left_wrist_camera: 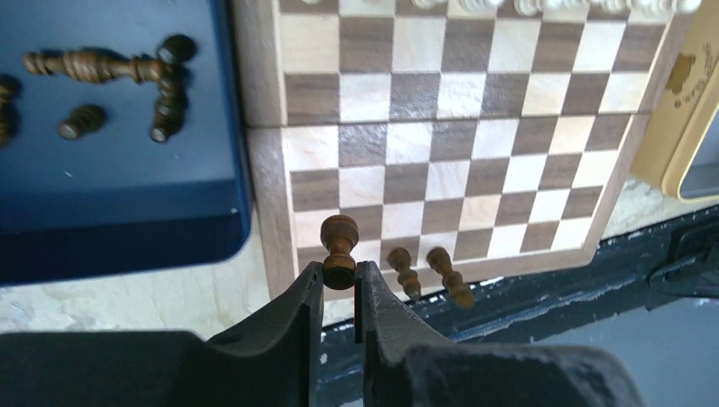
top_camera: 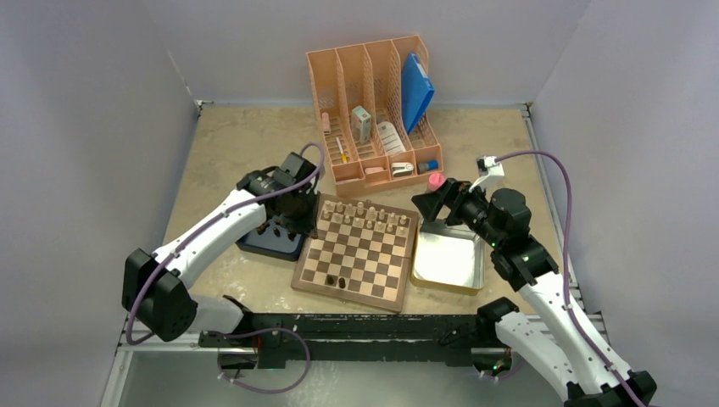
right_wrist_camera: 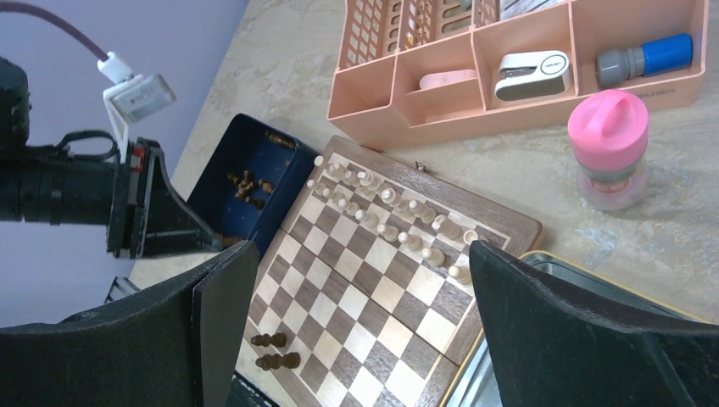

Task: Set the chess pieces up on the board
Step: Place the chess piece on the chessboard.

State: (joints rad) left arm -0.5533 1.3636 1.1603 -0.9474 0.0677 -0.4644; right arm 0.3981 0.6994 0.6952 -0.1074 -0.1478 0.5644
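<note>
1. Gripping small dark brown wooden rook (left_wrist_camera: 339,242) in left end effector (left_wrist_camera: 339,278), aloft by left rim of checked wooden chessboard (left_wrist_camera: 441,144).
2. Noted right end effector (right_wrist_camera: 360,280) spread apart, empty.
3. Next: lower onto free near-row square.

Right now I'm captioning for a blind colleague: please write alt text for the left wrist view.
The left gripper is shut on a dark brown chess piece, seen against the lower left corner of the board, near two more dark pieces on its bottom row. Other dark pieces lie in the blue tray at left.
</note>
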